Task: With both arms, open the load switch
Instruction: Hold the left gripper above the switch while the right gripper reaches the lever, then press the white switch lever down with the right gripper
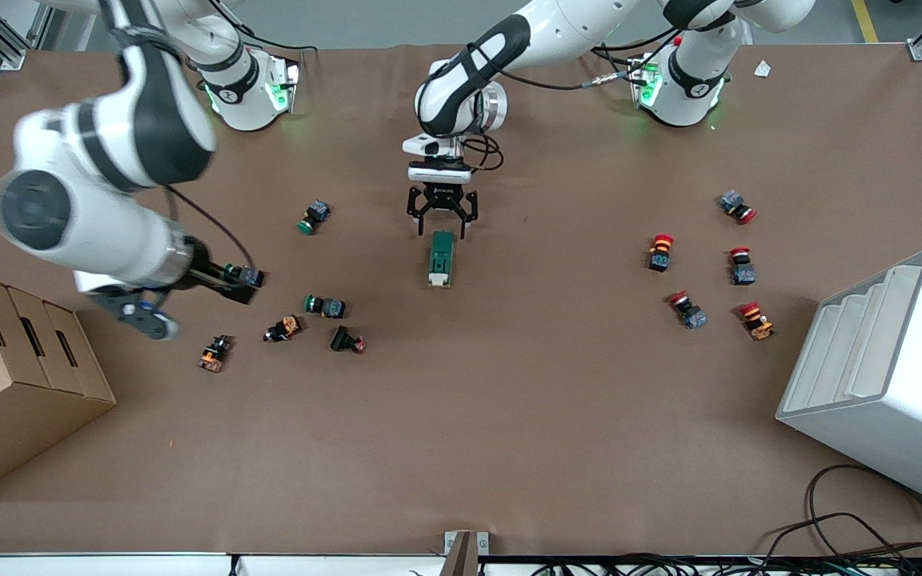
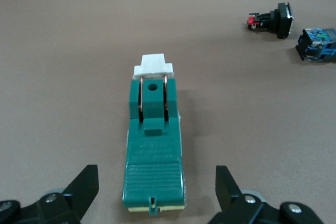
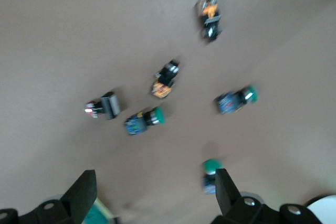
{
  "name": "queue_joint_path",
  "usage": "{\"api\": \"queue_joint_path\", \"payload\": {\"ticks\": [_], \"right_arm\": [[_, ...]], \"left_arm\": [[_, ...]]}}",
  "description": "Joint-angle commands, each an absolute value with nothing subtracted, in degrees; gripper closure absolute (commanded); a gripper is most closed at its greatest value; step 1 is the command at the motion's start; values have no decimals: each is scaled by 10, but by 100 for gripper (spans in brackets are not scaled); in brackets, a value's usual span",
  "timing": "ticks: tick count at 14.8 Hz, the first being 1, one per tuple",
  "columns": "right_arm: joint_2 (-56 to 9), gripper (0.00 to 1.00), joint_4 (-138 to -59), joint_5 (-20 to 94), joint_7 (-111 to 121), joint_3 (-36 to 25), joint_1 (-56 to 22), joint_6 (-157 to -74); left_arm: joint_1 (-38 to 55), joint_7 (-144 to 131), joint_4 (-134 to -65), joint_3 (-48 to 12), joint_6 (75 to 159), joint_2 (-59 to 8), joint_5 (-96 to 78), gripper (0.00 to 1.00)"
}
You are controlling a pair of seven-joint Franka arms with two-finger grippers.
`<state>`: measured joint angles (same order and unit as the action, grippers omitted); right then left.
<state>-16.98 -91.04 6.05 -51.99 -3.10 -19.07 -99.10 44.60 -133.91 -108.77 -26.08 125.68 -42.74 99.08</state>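
Note:
The load switch (image 1: pixel 440 258), a dark-green block, lies mid-table with its white toggle piece (image 2: pixel 153 65) at the end nearer the front camera. My left gripper (image 1: pixel 441 224) hangs open just over the switch's other end. Its fingers (image 2: pixel 84 187) stand wide on either side of the green body (image 2: pixel 154 150) without touching it. My right gripper (image 1: pixel 145 316) is up in the air over the right arm's end of the table, above a scatter of push-buttons. It is open (image 3: pixel 152 192) and holds nothing. A corner of the switch (image 3: pixel 94 214) shows in the right wrist view.
Green, orange and red push-buttons (image 1: pixel 325 306) lie toward the right arm's end. Red-capped buttons (image 1: pixel 739 266) lie toward the left arm's end. A cardboard box (image 1: pixel 13 376) and a white slotted bin (image 1: pixel 885 376) stand at the table's two ends. Cables (image 1: pixel 869 528) trail along the near edge.

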Motion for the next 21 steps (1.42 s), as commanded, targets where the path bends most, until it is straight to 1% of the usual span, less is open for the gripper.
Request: {"api": "queue_joint_path", "payload": {"ticks": [1, 3, 4, 8, 10, 12, 16, 18, 21], "right_arm": [[-178, 0, -934, 71, -673, -38, -246, -1040], [-180, 0, -972, 70, -775, -37, -275, -1107], [-181, 0, -983, 69, -812, -37, -286, -1127], [-227, 0, -977, 66, -865, -38, -336, -1136], [-257, 0, -978, 67, -951, -38, -365, -1190], [-291, 0, -975, 70, -1024, -37, -385, -1225], [-364, 0, -939, 85, -1133, -33, -403, -1228], [-375, 0, -937, 128, -1137, -29, -409, -1228], [-377, 0, -937, 150, -1137, -26, -411, -1228]], "left_arm": [[449, -1349, -1085, -258, 1243, -439, 1020, 1], [450, -1360, -1085, -257, 1243, -443, 1022, 1], [449, -1367, -1085, -257, 1242, -444, 1023, 1], [450, -1389, -1086, -257, 1242, -446, 1039, 1], [451, -1404, -1086, -256, 1241, -453, 1045, 1], [451, -1405, -1087, -256, 1241, -455, 1055, 1], [451, -1405, -1087, -257, 1239, -461, 1060, 1], [452, -1406, -1087, -256, 1238, -462, 1060, 1], [451, -1406, -1087, -257, 1238, -462, 1060, 1]]}}
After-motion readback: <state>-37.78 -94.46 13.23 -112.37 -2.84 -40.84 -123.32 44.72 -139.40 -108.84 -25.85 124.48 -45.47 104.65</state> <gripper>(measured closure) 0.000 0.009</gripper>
